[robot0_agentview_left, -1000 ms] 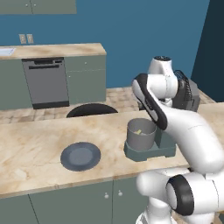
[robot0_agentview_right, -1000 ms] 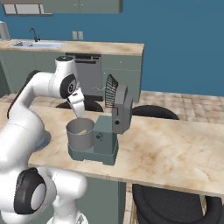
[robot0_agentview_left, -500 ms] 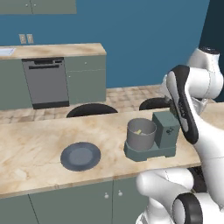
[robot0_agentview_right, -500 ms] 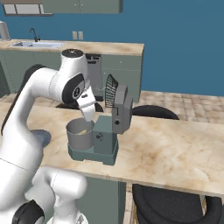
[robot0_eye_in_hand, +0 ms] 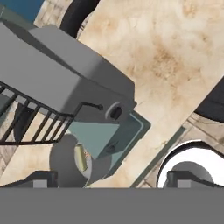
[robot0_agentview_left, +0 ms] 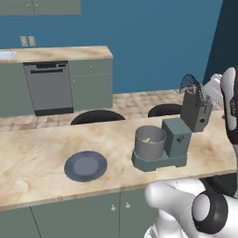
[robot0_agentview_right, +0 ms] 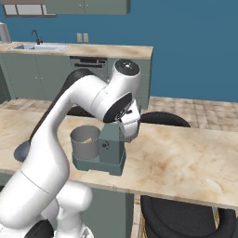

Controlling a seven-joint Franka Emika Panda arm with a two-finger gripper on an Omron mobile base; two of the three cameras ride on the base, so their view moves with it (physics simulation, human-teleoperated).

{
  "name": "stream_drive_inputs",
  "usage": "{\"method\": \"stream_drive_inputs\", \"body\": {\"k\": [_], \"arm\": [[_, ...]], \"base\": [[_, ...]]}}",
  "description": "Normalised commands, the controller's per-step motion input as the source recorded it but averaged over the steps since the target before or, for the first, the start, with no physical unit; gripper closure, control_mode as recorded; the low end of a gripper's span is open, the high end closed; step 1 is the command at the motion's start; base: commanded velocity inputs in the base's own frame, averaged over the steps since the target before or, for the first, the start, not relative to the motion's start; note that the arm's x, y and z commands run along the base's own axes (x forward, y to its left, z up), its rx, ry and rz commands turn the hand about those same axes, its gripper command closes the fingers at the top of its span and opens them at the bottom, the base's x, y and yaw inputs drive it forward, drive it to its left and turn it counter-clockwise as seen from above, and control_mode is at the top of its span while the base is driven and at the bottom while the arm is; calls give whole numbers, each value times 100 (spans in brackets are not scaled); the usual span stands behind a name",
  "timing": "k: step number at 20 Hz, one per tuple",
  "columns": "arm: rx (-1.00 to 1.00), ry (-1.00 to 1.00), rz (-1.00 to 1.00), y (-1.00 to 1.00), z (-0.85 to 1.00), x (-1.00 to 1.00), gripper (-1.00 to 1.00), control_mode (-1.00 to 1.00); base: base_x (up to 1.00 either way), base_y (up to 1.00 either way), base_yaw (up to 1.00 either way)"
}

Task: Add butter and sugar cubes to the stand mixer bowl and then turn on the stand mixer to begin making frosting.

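The stand mixer [robot0_agentview_left: 174, 139] stands on the marble-patterned table [robot0_agentview_left: 42, 153], with its flat base toward the near edge. Its head [robot0_agentview_left: 195, 109] is tilted up and back, and a wire whisk [robot0_agentview_left: 189, 85] projects from the raised end. The stand mixer bowl [robot0_agentview_left: 149, 142] sits on the mixer base, directly beside the upright column, mouth upward. The butter [robot0_agentview_left: 147, 139] lies inside the bowl as a small yellow stick; in the hand view it appears against the bowl's inner wall [robot0_eye_in_hand: 80, 157].

A dark round plate [robot0_agentview_left: 85, 166] rests on the table to the left of the mixer in the left base view, well apart from it.

The gripper [robot0_eye_in_hand: 109, 181] is positioned above and behind the mixer, looking down over the tilted head. In the hand view both finger tips [robot0_eye_in_hand: 41, 179] show at the bottom, set far apart. The jaws are fully spread and hold nothing; they touch neither the mixer nor the bowl. In the right base view the white arm [robot0_agentview_right: 83, 107] arches over the table and its wrist hides the mixer head.

Two dark round stools [robot0_agentview_left: 97, 116] stand beyond the table. A dishwasher [robot0_agentview_left: 49, 86] is built into the grey-green cabinets along the far wall.
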Motion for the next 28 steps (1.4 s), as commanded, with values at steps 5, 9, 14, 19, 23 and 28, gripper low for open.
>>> {"method": "stream_drive_inputs", "body": {"k": [5,9,14,19,23,28], "arm": [[15,-10,0,-73,0,12,-100,-100],[13,-14,3,-45,-9,31,-100,-100],[13,-13,8,-14,-30,54,-100,-100],[13,-7,12,0,-36,70,-100,-100],[13,-4,12,-1,-27,83,-100,-100],[8,-5,12,14,-14,36,-100,-100]], "base": [[0,0,0],[0,0,0],[0,0,0],[0,0,0],[0,0,0],[0,0,0]]}}
